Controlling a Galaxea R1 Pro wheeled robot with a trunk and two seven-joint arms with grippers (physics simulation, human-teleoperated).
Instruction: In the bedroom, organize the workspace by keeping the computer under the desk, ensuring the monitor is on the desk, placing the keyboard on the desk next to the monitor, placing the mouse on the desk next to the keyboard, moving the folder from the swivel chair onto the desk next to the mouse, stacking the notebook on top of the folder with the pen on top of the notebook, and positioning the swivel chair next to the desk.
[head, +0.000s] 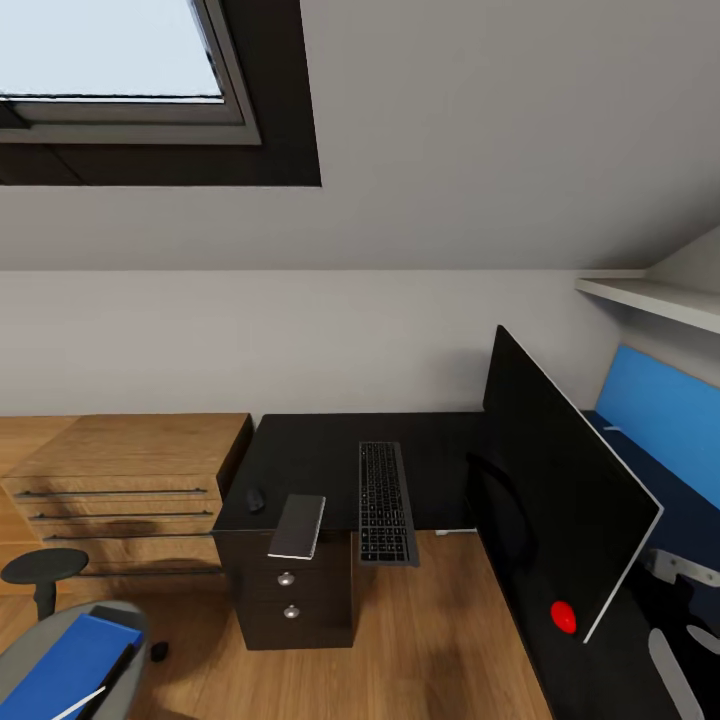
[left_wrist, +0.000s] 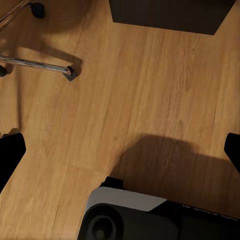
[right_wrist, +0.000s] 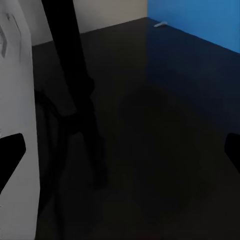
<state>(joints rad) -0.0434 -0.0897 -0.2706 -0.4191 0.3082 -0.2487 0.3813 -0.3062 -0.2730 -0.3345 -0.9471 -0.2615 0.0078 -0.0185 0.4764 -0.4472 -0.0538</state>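
The right gripper hangs with fingers spread and empty, low over the black L-shaped desk, behind the wide black-fronted monitor. Left gripper likewise gapes over the floor. A careless sweep could topple that screen; the thick blue folder waits far off on the grey swivel chair.

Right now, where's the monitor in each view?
Head view: monitor at the right, standing angled on the desk, red dot at its lower corner.
Right wrist view: its white back along one edge, black stand beside it.
Left wrist view: wood floor and a chrome chair leg.
Shared landmark: blue panel behind the monitor, also in the right wrist view.
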